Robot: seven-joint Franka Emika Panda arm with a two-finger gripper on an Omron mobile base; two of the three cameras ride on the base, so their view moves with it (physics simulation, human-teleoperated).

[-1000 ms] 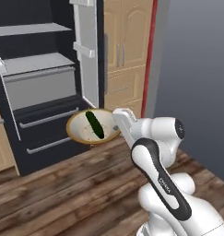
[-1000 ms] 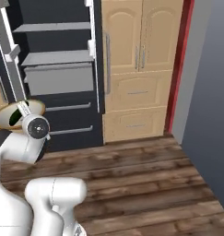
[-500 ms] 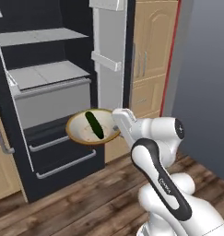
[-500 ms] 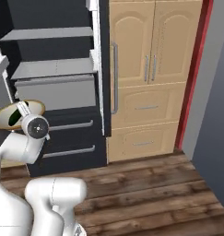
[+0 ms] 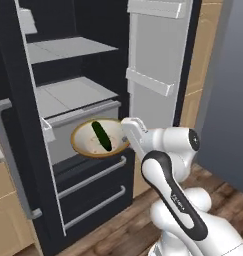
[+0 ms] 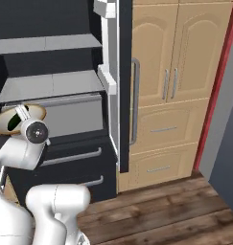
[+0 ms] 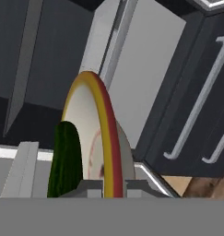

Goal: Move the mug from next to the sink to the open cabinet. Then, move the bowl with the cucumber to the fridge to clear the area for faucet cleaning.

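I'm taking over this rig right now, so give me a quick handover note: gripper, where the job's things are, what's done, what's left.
Gripper: shut on the bowl's rim, carrying it level in front of the open fridge.
Bowl: in the air before the grey drawer, on no shelf yet.
Cucumber: lying inside the bowl.
Done: bowl with cucumber brought to the fridge, whose door stands open.
Left: set the bowl on a shelf, release, withdraw. Mug step can't be judged from here.

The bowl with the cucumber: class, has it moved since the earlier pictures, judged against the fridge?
Yes. The bowl has come closer to the fridge: it hung beside the lower drawers before and now hangs in front of the grey drawer under the shelves, because the base drove forward.
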